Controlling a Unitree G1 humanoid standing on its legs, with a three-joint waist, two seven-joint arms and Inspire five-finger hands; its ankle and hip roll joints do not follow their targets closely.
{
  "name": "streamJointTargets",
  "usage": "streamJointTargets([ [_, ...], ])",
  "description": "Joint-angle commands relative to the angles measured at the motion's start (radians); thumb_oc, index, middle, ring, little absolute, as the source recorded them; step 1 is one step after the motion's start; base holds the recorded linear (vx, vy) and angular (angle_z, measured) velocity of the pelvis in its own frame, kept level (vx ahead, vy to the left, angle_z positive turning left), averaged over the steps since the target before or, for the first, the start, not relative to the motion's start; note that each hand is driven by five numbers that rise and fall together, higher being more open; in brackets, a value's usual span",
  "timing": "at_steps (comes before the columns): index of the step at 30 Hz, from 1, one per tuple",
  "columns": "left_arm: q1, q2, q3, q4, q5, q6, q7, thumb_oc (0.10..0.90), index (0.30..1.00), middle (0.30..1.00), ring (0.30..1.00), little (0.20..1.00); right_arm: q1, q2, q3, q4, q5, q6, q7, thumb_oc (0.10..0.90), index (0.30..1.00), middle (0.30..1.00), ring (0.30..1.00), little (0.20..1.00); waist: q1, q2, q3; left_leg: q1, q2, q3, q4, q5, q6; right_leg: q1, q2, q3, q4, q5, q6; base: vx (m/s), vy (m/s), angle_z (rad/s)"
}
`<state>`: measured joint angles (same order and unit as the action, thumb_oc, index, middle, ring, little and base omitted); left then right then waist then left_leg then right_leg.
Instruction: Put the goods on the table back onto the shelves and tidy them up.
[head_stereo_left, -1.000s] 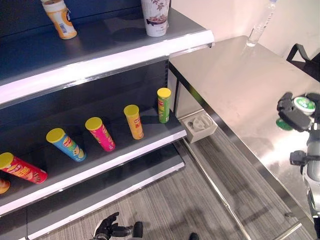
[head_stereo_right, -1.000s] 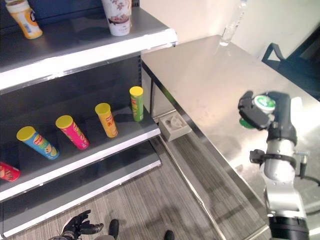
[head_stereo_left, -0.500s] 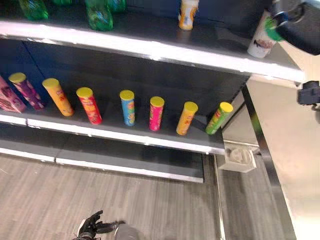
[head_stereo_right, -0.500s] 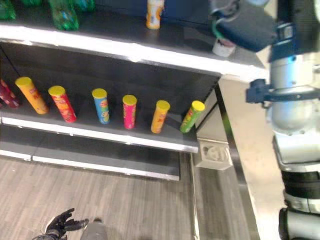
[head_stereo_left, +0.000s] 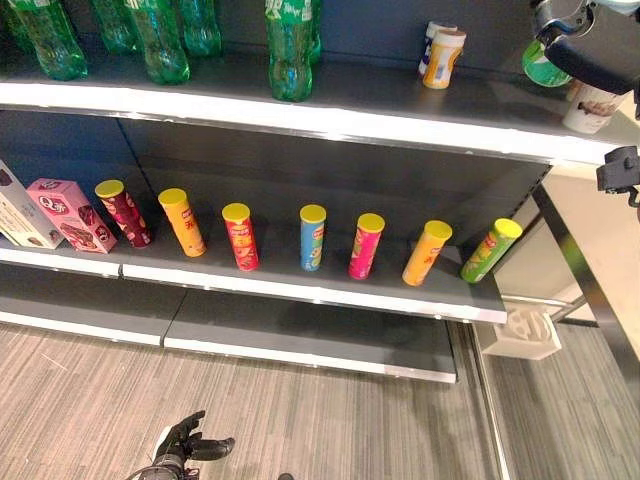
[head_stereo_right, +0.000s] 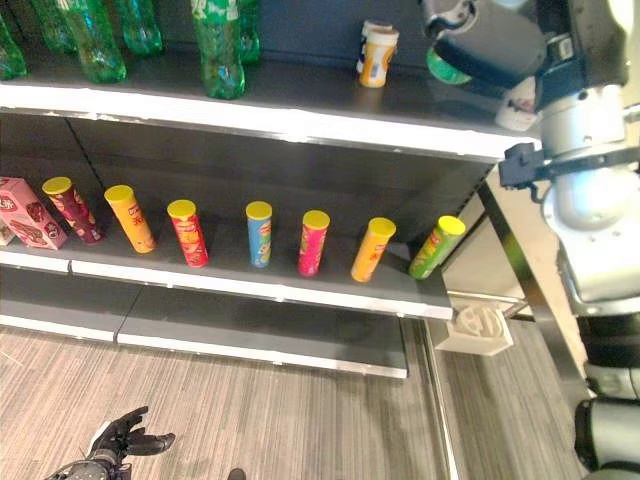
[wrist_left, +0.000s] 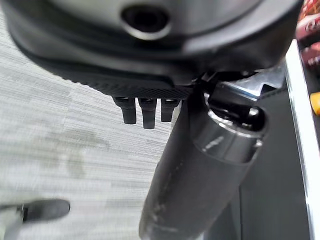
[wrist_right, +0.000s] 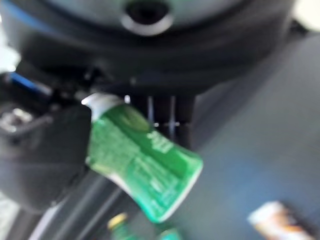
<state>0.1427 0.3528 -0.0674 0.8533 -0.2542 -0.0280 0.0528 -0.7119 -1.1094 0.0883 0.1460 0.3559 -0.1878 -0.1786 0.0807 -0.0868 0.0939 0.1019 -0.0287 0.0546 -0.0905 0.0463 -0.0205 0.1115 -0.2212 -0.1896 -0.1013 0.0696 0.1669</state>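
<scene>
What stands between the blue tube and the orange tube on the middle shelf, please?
One pink tube stands between the blue tube and the orange tube on the middle shelf, each apart from its neighbours, as the left eye view shows.

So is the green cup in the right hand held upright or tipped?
Tipped. In the right wrist view the green cup lies slanted in the right hand, whose fingers curl round it, above the top shelf.

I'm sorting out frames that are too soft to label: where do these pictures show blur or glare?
Right wrist view: the green cup held in the right hand is smeared, and so is the shelf behind it. Left eye view: the upper shelf's white edge glares, while the row of chip cans stays crisp. Left wrist view: the left hand is sharp, the floor soft.
</scene>
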Motion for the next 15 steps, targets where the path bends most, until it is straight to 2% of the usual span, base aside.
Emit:
streamJointTargets([
  [1, 0.005, 0.016, -0.037, -0.015, -0.010, -0.047, -0.002, 0.800, 0.900, 0.900, 0.900, 0.900, -0.222, -0.096, 0.098, 0.125, 0.079, -0.005, -0.025, 0.400, 0.300, 0.300, 0.300, 0.300, 0.023, -0.005, -0.079, -0.040, 0.098, -0.042, 0.003, -0.064, -0.085, -0.021, 0.041, -0.020, 0.042, -0.068, -0.002, 0.05, -0.094, -0.09],
  [2, 0.006, 0.014, -0.045, -0.004, -0.008, -0.045, 0.001, 0.800, 0.900, 0.900, 0.900, 0.900, -0.253, -0.090, 0.139, 0.183, 0.082, 0.009, -0.017, 0.400, 0.300, 0.300, 0.300, 0.300, 0.027, -0.011, -0.082, -0.038, 0.104, -0.050, 0.003, -0.062, -0.087, -0.013, 0.046, -0.024, 0.037, -0.070, -0.003, 0.03, -0.064, -0.07],
  [8, 0.007, 0.007, -0.055, 0.000, -0.013, -0.043, 0.004, 0.800, 0.900, 0.900, 0.900, 0.900, -0.321, -0.072, 0.217, 0.282, 0.085, 0.028, -0.007, 0.400, 0.300, 0.300, 0.300, 0.300, 0.030, -0.018, -0.080, -0.039, 0.109, -0.064, 0.003, -0.061, -0.089, -0.003, 0.048, -0.041, 0.036, -0.076, -0.006, 0.01, -0.007, 0.01],
  [15, 0.019, 0.006, -0.047, 0.008, -0.022, -0.042, 0.011, 0.800, 0.900, 0.900, 0.900, 0.900, -0.306, -0.074, 0.188, 0.303, 0.071, 0.034, -0.022, 0.400, 0.300, 0.300, 0.300, 0.300, 0.051, -0.031, -0.074, -0.062, 0.101, -0.090, 0.003, -0.055, -0.089, -0.007, 0.034, -0.086, 0.041, -0.074, -0.001, 0.02, 0.008, 0.18],
])
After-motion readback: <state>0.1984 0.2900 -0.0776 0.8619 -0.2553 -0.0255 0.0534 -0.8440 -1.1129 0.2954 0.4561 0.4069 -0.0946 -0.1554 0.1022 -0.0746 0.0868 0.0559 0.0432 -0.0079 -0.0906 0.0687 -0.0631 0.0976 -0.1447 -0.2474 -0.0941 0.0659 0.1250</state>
